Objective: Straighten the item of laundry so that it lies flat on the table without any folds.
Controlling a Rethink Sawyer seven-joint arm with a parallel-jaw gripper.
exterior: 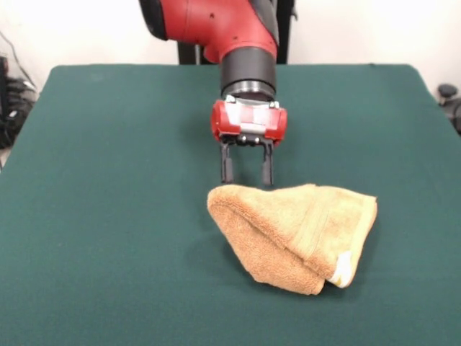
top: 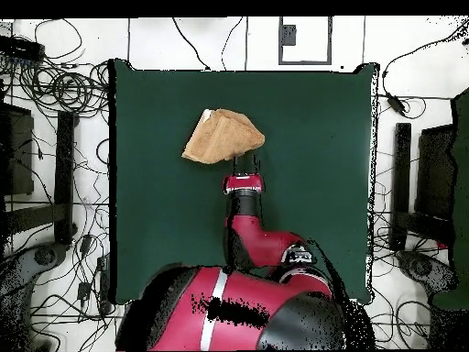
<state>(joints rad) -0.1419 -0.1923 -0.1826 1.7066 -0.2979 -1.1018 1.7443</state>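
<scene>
step: lining up a grab | towel (exterior: 295, 234) folded in a wedge, lower right of centre on table (exterior: 108, 216) | gripper (exterior: 247, 175) spread, empty, at its upper edge | next: pinch top layer, pull it open

One desk (exterior: 108, 216), covered in dark green cloth. One tan-orange terry towel (exterior: 288, 227) on the desk, folded over itself into a rough wedge, bearing one small white tag (exterior: 343, 269) at its lower corner. One red and black robot arm (exterior: 238, 36), ending in one pincer (exterior: 247, 173) with two black fingers (exterior: 227, 166), set apart. Overhead: the same one desk (top: 311, 183), one towel (top: 222, 137), one arm (top: 252, 243), one pincer (top: 245, 163).
</scene>
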